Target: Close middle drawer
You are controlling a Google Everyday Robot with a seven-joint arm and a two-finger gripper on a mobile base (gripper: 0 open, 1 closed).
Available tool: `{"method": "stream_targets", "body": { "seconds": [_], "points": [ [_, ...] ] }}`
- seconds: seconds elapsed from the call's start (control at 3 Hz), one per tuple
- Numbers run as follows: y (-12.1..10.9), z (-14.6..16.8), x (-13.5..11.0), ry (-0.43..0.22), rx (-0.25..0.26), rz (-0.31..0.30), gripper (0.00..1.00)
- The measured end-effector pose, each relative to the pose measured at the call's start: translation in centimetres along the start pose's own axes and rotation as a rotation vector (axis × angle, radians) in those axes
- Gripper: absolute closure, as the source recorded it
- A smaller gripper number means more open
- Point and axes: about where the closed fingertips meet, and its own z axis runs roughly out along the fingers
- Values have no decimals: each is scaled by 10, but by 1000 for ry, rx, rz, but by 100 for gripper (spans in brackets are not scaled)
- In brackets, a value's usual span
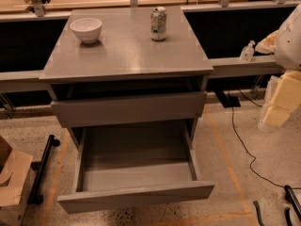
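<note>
Middle drawer stands pulled far out of the grey cabinet, and we see its bare grey inside. Our gripper is cut off at the right edge; we cannot tell its grip.

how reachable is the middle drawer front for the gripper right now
Probably yes: the gripper sits at the right edge, the middle drawer is pulled far out, and only floor lies between them.

arm folded at right edge | pincer mid-height, right edge
</note>
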Motion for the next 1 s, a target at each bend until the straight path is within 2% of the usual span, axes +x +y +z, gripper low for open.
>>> {"method": "stream_targets", "body": {
  "seconds": [0.33,0.67,1.0],
  "points": [
    [0,0,0,0,0,0,0],
    [0,-2,-1,-3,9,-1,15],
    [4,15,6,-15,-37,4,38]
  ]
}}
